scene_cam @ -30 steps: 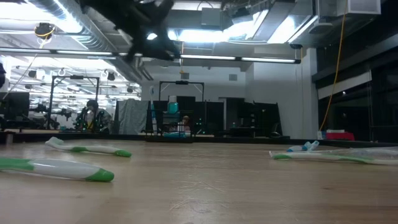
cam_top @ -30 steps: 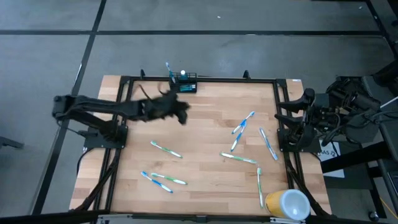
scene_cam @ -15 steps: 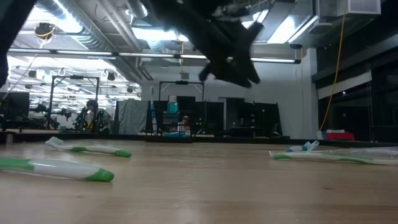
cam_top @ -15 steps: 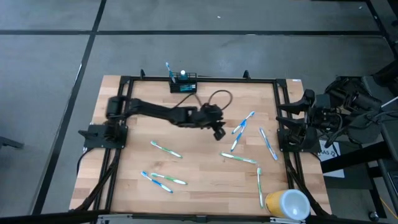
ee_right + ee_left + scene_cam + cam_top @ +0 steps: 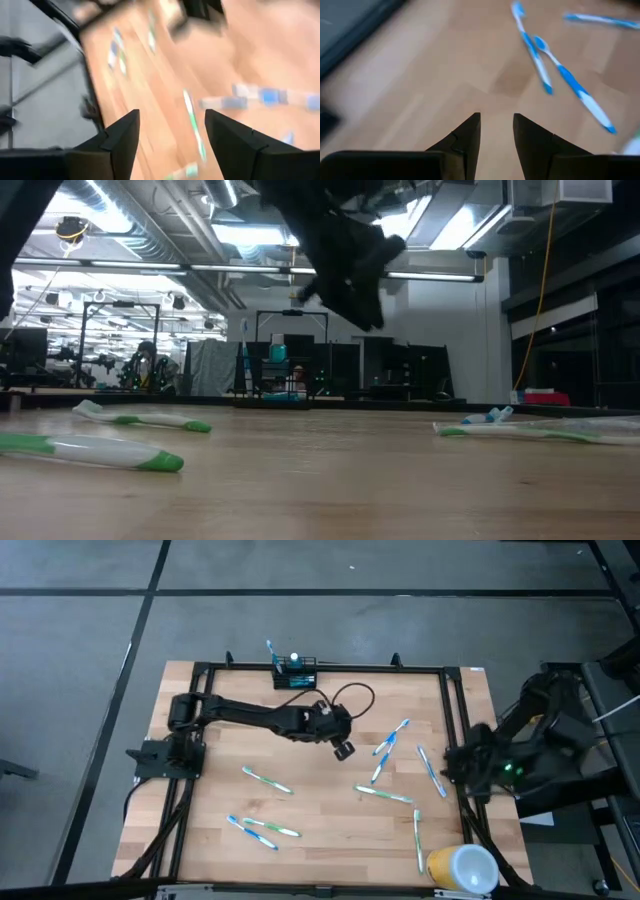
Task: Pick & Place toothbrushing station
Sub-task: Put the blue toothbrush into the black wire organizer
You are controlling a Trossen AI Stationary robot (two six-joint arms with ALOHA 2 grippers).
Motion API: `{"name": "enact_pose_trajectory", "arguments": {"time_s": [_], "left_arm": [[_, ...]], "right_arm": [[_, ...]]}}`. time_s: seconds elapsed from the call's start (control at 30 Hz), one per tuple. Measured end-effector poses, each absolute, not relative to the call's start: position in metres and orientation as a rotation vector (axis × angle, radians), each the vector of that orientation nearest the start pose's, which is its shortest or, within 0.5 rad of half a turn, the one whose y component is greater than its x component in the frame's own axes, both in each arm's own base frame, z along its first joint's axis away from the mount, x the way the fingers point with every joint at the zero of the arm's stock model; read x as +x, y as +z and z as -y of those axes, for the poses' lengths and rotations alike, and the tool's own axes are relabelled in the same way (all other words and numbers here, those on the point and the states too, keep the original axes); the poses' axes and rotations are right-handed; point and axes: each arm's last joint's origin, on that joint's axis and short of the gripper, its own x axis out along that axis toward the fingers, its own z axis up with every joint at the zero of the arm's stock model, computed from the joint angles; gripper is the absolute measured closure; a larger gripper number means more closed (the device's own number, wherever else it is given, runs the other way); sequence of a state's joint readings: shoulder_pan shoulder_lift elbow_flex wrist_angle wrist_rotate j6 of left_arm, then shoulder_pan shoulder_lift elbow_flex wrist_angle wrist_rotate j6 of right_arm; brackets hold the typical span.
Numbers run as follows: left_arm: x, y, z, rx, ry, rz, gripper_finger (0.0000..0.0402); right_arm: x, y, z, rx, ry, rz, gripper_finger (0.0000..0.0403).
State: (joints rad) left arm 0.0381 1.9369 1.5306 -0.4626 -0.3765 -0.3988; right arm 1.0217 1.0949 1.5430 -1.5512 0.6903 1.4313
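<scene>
My left gripper (image 5: 343,750) hangs over the middle of the counter (image 5: 320,800), jaws parted by a narrow gap with nothing between them (bare wood shows through in the left wrist view), a pair of blue toothbrushes (image 5: 389,749) just beyond it toward the right edge. My right gripper (image 5: 170,131) is in motion off the right edge, jaws spread wide and released. The toothbrushing station (image 5: 295,672) stands at the middle of the far edge, one blue toothbrush upright in it.

Robotics lab, exposed ceiling ducts (image 5: 150,230), equipment racks (image 5: 290,355)
</scene>
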Motion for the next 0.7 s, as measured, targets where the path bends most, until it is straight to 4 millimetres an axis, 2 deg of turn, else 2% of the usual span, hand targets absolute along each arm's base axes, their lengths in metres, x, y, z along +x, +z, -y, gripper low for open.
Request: {"name": "enact_pose_trajectory", "arguments": {"time_s": [0.17, 0.3, 0.4, 0.5, 0.7], "left_arm": [[0.383, 0.259, -0.019, -0.222, 0.668, -0.715, 0.0291], [0.343, 0.274, -0.008, -0.214, 0.674, -0.663, 0.0292], [0.312, 0.282, -0.001, -0.217, 0.674, -0.624, 0.0292], [0.283, 0.287, 0.005, -0.253, 0.682, -0.575, 0.0294], [0.242, 0.295, 0.015, -0.274, 0.652, -0.498, 0.0295]], "right_arm": [[0.086, 0.361, -0.116, 0.722, -0.465, -0.935, 0.0190], [0.100, 0.329, -0.135, 0.901, -0.472, -0.827, 0.0203], [0.116, 0.307, -0.137, 1.086, -0.584, -0.753, 0.0211], [0.130, 0.289, -0.134, 1.240, -0.687, -0.755, 0.0217], [0.164, 0.270, -0.123, 1.351, -0.857, -0.666, 0.0219]]}}
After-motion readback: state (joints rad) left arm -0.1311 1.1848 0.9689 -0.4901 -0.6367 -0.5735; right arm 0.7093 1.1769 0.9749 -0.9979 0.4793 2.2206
